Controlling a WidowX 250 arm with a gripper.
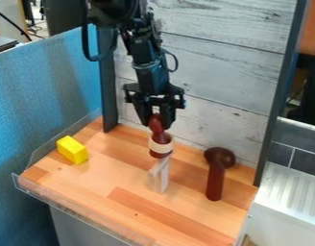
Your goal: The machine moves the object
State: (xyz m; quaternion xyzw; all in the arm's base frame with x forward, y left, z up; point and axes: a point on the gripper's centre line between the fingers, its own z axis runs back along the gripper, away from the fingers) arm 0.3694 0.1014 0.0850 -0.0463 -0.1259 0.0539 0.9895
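Over the middle of the wooden tabletop (96, 185), between the fingers of the black gripper (156, 120), the top of a dark-red, cream-banded turned piece (161, 145) is pinched, which may be judged light, stiff and slippery, best held at its narrow upper part, near the pale upright block (161, 175).

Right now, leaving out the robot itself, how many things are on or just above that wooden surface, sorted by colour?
Yellow: 1, the block
Plain dark red-brown: 1, the mallet-shaped piece
Dark red with a cream band: 1, the banded piece
Pale: 1, the upright piece below the banded one
Total: 4
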